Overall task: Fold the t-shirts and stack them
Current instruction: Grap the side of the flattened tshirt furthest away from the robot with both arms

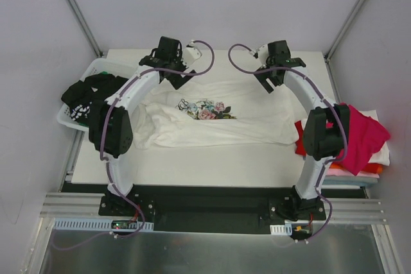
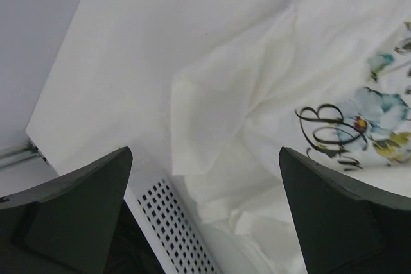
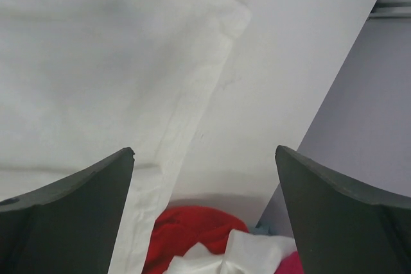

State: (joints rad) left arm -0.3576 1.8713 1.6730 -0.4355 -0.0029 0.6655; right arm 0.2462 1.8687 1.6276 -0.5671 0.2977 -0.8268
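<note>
Left claw [image 2: 204, 158]: wide open, empty, above the far-left edge of the white floral shirt [image 1: 212, 120].
Right claw [image 3: 204, 152]: wide open, empty, above its far-right edge.
Shirt: rumpled, print up, mid-table [image 1: 212, 165].
Also present: pile of shirts [image 1: 363, 136] at right; black shirt [image 1: 87, 97] in basket [image 1: 64, 117] at left.
Step, judged: starting the fold.
Next: both claws must lower and pinch the cloth edges.

Dark script [image 2: 324, 129] on white floral tee [image 1: 257, 126]: unreadable. No other txt.
</note>
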